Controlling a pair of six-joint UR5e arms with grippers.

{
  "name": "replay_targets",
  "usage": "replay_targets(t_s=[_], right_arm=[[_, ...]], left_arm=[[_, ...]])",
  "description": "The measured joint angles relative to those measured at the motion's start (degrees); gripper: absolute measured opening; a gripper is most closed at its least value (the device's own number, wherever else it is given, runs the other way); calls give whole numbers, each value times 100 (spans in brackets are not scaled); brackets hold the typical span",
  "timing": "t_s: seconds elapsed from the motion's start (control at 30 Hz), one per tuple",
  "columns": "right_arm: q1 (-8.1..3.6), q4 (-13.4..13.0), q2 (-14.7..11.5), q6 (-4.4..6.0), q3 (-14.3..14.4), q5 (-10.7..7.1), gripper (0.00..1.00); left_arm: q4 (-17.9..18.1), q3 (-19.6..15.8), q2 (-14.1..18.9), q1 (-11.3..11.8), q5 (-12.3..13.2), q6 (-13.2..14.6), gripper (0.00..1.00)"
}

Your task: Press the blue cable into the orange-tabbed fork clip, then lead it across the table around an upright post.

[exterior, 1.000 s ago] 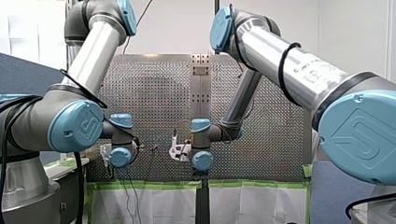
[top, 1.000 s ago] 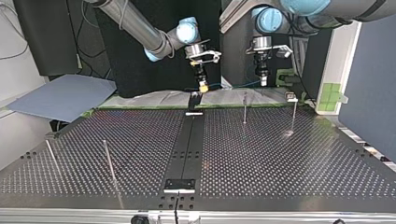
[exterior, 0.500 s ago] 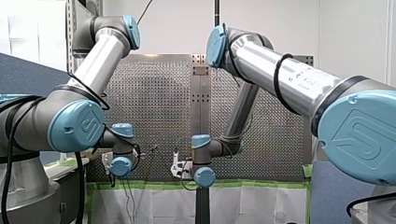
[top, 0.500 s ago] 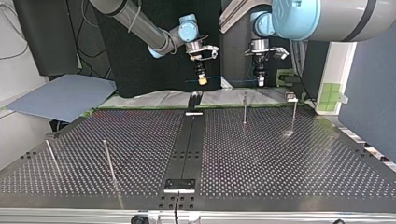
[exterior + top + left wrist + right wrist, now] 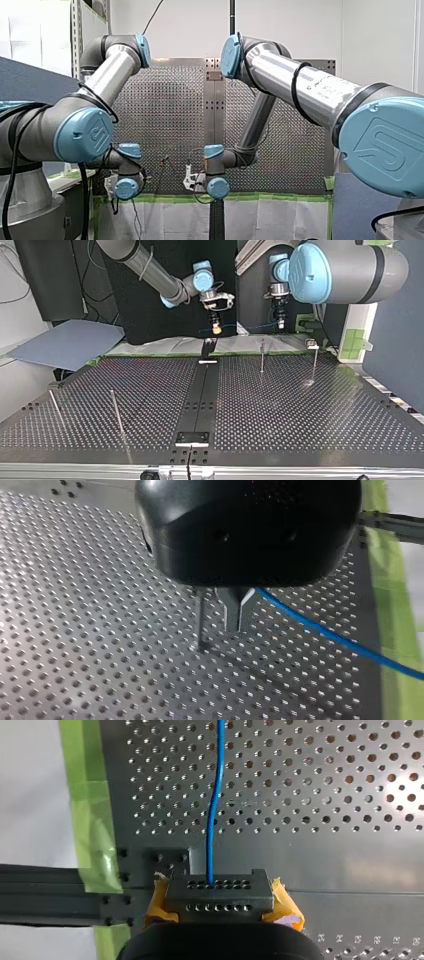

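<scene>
My left silver arm with blue joint caps and my right one of the same build both reach low, with their wrists pointing straight down. The left black end effector pinches its 2 metal fingers on a thin blue cable. The right yellow-padded end effector clamps the same cable.

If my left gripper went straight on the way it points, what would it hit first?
Probably the perforated table, just beside the thin upright post; how far the left gripper clears that post is unclear.
</scene>
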Motion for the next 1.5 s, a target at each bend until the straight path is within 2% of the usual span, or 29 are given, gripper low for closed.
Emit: replay_targets(t_s=[0.13, 0.37, 0.53, 0.73, 0.93, 1.07, 1.3, 1.5], right_arm=[[-8, 132, 1, 4, -160, 3, 0], [-63, 216, 2, 11, -288, 0, 0], [-122, 249, 2, 17, -385, -22, 0], [-161, 266, 3, 16, -488, -39, 0], [-191, 267, 4, 30, -530, -61, 0], [-236, 268, 4, 30, -532, -72, 0], [-350, 266, 8, 32, -544, -76, 0], [-380, 259, 10, 32, -556, -149, 0]], left_arm=[[6, 12, -202, 56, 119, 13, 0], [-14, 143, -620, 106, 505, 25, 0], [-89, 229, -718, 153, 702, 15, 0], [-200, 268, -589, 213, 821, 38, 0], [-422, 268, -296, 236, 822, 55, 0], [-577, 268, -162, 243, 837, 178, 0], [-657, 260, -132, 242, 926, 356, 0], [-692, 231, -118, 239, 1032, 403, 0]])
